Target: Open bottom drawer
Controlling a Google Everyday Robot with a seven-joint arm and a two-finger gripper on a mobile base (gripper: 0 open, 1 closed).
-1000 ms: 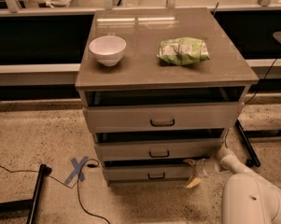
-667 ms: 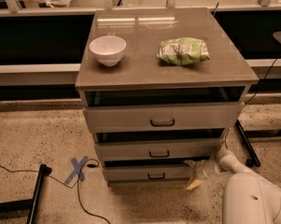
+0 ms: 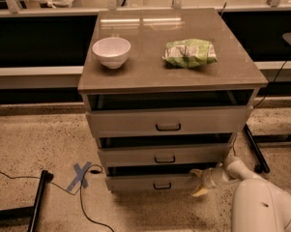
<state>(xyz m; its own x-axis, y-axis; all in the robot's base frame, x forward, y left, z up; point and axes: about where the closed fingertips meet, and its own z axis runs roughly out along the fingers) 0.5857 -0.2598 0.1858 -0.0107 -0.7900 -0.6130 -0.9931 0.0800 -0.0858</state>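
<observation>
The bottom drawer (image 3: 150, 182) is the lowest of three grey fronts in the cabinet, with a small dark bar handle (image 3: 162, 186). Above it are the middle drawer (image 3: 159, 155) and the taller top drawer (image 3: 167, 122). My gripper (image 3: 199, 181) reaches in from the lower right on a white arm (image 3: 258, 207). Its pale fingertips sit at the right end of the bottom drawer's front, right of the handle.
A white bowl (image 3: 111, 51) and a green snack bag (image 3: 189, 52) lie on the cabinet top (image 3: 150, 71). A blue tape cross (image 3: 80, 175), a black cable and a black stand leg (image 3: 36, 202) are on the floor at the left. A dark table leg (image 3: 255, 150) stands right of the cabinet.
</observation>
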